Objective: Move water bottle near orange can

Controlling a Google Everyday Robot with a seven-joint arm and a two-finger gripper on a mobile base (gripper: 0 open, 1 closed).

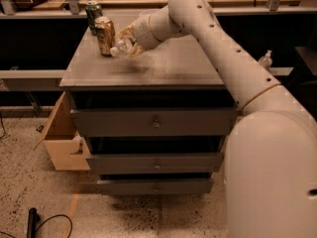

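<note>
The orange can (pixel 104 35) stands upright near the back left of the grey cabinet top (pixel 168 66). The clear water bottle (pixel 120 46) lies tilted in my gripper (pixel 127 39), its pale cap end pointing left, close to the right side of the orange can. My gripper is shut on the bottle and holds it just above the top. My white arm reaches in from the right.
A darker green-marked can (pixel 92 15) stands behind the orange can at the back left corner. The cabinet has three drawers (pixel 154 123). An open cardboard box (pixel 62 140) sits on the floor at the left. A wooden bench runs behind.
</note>
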